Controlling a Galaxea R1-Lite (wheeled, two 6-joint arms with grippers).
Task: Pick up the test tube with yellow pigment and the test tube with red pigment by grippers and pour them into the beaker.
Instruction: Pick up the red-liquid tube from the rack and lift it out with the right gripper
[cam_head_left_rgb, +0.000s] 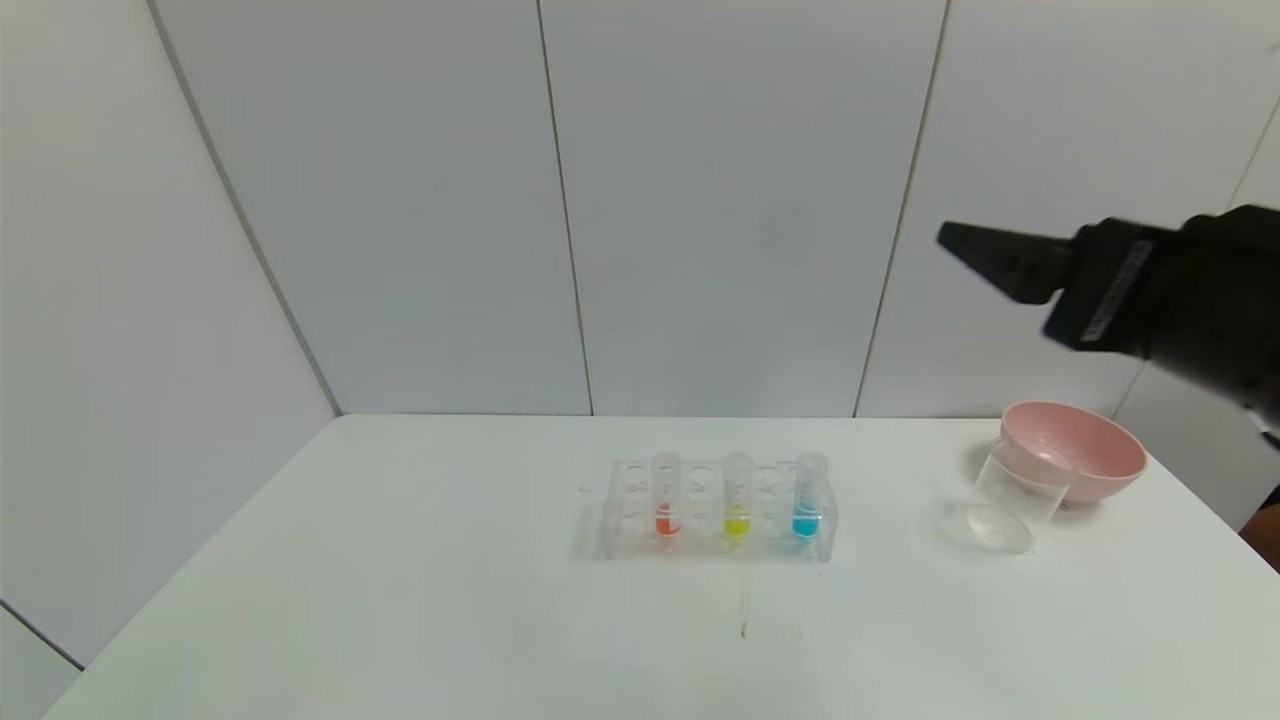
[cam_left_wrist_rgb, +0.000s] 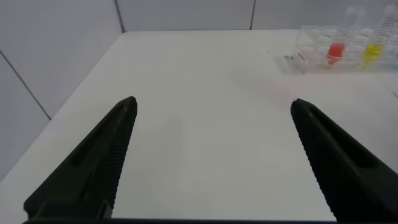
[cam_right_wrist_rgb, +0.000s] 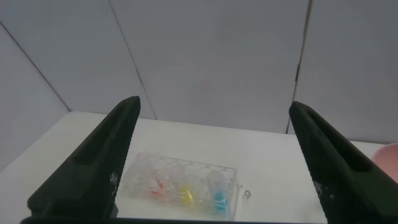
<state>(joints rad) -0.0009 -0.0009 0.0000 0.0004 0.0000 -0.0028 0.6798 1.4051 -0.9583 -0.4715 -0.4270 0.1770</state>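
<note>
A clear tube rack stands mid-table with three tubes upright in it: the red-pigment tube, the yellow-pigment tube and a blue one. The empty clear beaker stands to the right, in front of a pink bowl. My right gripper hangs high above the table's right side, open and empty; its wrist view shows the rack between its open fingers, with the red tube and yellow tube. My left gripper is open and empty over bare table, away from the rack.
The pink bowl sits just behind the beaker near the right edge; its rim shows in the right wrist view. Grey wall panels stand behind the white table. A small dark mark lies in front of the rack.
</note>
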